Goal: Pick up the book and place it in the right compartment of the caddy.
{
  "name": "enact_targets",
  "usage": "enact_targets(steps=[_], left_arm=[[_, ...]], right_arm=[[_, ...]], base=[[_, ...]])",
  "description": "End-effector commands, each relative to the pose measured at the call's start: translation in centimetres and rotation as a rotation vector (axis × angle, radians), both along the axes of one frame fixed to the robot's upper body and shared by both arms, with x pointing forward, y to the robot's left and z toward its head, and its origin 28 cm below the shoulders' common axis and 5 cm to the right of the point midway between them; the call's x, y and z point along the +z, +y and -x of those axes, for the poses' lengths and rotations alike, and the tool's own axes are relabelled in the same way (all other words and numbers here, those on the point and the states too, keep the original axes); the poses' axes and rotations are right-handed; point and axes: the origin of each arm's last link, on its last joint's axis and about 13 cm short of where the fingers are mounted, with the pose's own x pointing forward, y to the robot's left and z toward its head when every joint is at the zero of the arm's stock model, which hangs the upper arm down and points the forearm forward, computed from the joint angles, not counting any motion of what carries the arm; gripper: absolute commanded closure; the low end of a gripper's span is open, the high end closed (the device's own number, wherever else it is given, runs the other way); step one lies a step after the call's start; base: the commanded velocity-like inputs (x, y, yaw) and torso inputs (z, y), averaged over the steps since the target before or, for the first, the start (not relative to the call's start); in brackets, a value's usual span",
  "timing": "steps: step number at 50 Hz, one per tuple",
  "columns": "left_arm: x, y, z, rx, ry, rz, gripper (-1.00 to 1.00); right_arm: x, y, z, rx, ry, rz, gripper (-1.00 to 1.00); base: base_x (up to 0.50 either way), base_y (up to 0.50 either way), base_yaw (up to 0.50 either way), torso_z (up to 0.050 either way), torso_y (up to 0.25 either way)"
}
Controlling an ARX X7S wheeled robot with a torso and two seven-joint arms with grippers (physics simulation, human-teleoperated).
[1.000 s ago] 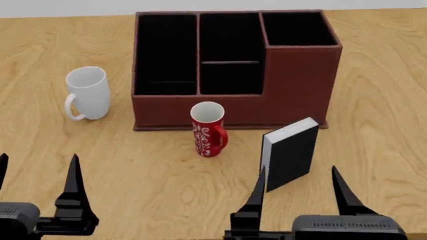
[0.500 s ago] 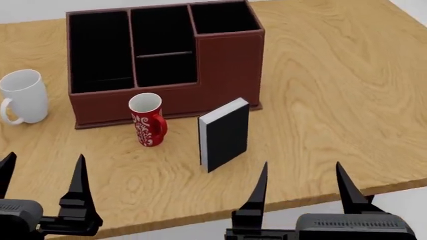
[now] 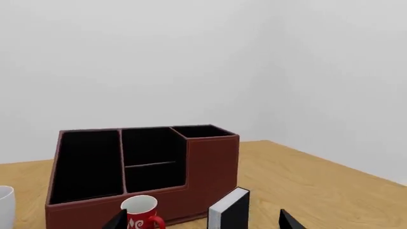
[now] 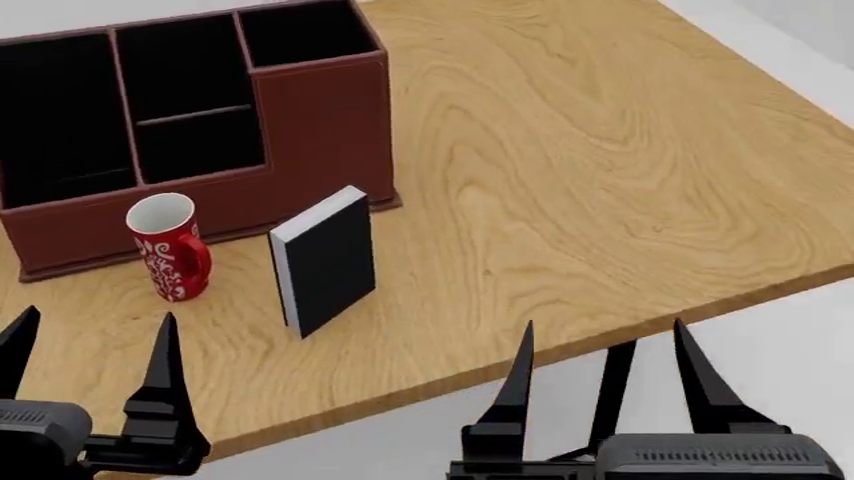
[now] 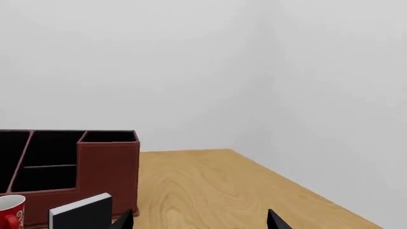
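The black book (image 4: 327,262) with white page edges stands upright on the table in front of the caddy (image 4: 200,210). It also shows in the left wrist view (image 3: 230,210) and the right wrist view (image 5: 81,213). The caddy's right compartment (image 4: 296,32) is the squarish bin behind the tall red-brown wall. My left gripper (image 4: 91,345) is open and empty, near the table's front edge, to the left of the book. My right gripper (image 4: 603,355) is open and empty, over the table's front edge, to the right of the book.
A red patterned mug (image 4: 170,246) stands just left of the book, in front of the caddy. The wooden table (image 4: 601,150) stretches right of the caddy. Its front edge runs diagonally near my right gripper, with pale floor (image 4: 801,340) beyond.
The head view has swung to the right: caddy, mug and book have shifted left in frame, the white mug has left view, and the table's front edge now shows. Both grippers stay open.
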Motion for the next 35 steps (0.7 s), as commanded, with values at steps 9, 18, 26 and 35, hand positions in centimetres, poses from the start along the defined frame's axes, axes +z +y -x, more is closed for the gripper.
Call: enact_targets(steps=[9,18,26,35], left_arm=[[0.11,0.01,0.09,-0.001,-0.003,-0.003,-1.00],[0.08,0.04,0.12,-0.002,-0.002,-0.003,-1.00],[0.19,0.06,0.13,0.003,-0.004,-0.003,-1.00],[0.26,0.17,0.07,0.009,-0.006,-0.004,-1.00]], right_arm=[[0.23,-0.03,0.21,0.010,-0.010,-0.007,-1.00],[0.24,0.00,0.23,0.016,-0.011,-0.009,-1.00],[0.28,-0.03,0.20,0.014,-0.014,0.000,-1.00],[0.33,0.13,0.06,-0.009,0.011,0.043,-1.00]], base=[[-0.01,0.00,-0.50,0.000,0.000],[0.00,0.00,-0.50,0.000,0.000],[0.00,0.00,-0.31,0.000,0.000],[0.28,0.10,0.00,0.000,0.000]])
